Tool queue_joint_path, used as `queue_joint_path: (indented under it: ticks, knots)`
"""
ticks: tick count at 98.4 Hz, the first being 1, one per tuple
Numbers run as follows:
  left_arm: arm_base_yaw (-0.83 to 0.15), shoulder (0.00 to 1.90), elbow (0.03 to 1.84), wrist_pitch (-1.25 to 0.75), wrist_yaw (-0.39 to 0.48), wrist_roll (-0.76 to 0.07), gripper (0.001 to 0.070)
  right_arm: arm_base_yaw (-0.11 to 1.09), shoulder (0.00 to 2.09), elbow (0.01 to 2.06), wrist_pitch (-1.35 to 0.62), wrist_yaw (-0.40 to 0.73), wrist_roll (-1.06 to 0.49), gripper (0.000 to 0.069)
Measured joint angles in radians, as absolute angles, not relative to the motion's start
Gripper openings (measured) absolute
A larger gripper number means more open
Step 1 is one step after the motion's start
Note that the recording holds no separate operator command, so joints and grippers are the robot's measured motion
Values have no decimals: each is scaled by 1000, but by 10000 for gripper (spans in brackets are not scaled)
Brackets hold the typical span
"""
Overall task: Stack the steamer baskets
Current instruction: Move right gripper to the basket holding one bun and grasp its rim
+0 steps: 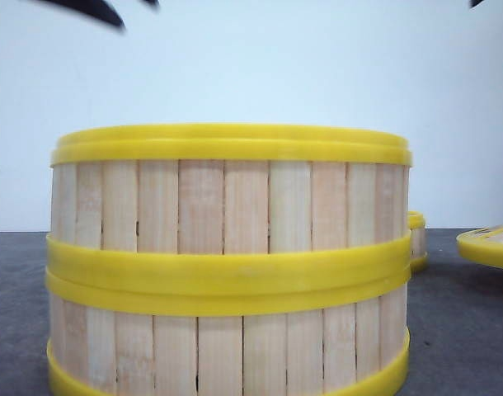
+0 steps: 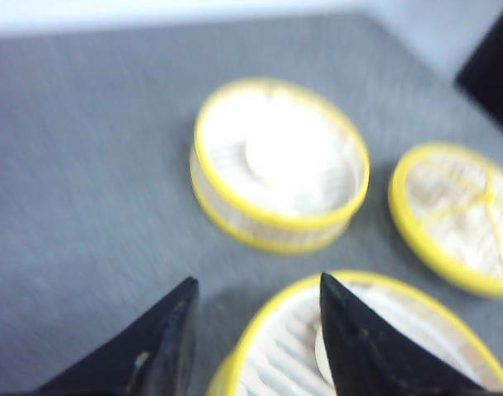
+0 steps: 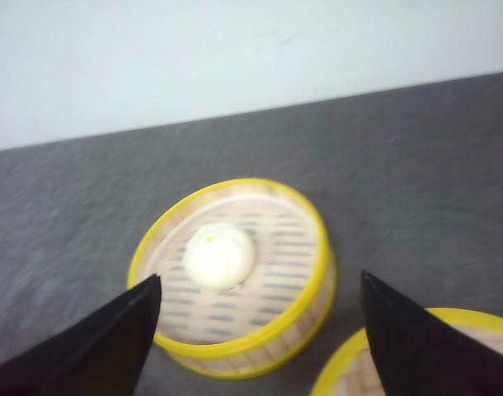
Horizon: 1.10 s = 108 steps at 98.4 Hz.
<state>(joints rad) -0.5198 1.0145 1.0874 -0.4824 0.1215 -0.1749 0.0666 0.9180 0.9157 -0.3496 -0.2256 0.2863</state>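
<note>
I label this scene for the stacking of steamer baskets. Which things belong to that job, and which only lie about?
Job: stack of two round bamboo-slat steamer baskets with yellow rims; third such basket, standing alone.
Lying about: flat round yellow-rimmed white lid; white round bun in the lone basket.

A dark grey table point(image 3: 416, 148) meets a plain white wall point(image 3: 235, 58).

Lid point(image 2: 458, 216), bun point(image 3: 218, 255), grey table point(image 3: 416, 173)
</note>
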Motion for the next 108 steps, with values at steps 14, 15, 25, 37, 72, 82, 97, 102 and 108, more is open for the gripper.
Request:
queue_joint_path:
  ticks: [14, 15, 25, 37, 72, 82, 97, 102, 108]
  knots:
    - [-520, 891, 1087, -544, 44, -143, 276, 67, 1074, 995, -348, -243, 293, 476]
    - [-520, 883, 1086, -550, 38, -141, 276, 67, 1086, 1001, -348, -243, 293, 476]
    - [-519, 798, 1032, -554, -4, -122, 276, 70, 1200, 1066, -351, -243, 293, 476]
    - [-519, 675, 886, -539, -4, -123, 275, 80, 1335, 1142, -351, -242, 293, 476]
    - [-519, 407, 794, -620, -1, -218, 275, 124, 1710, 1327, -352, -179, 293, 462]
    - [-519, 369, 794, -621, -1, -238, 275, 131, 1784, 1342, -351, -117, 293, 459]
    - [-519, 332, 794, -640, 0, -251, 275, 133, 1859, 1344, -350, -77, 293, 399]
    - [-519, 328, 794, -654, 0, -252, 275, 133, 1876, 1344, -350, -74, 293, 372]
    - [-519, 328, 794, -668, 0, -252, 275, 133, 1889, 1344, -350, -56, 293, 343]
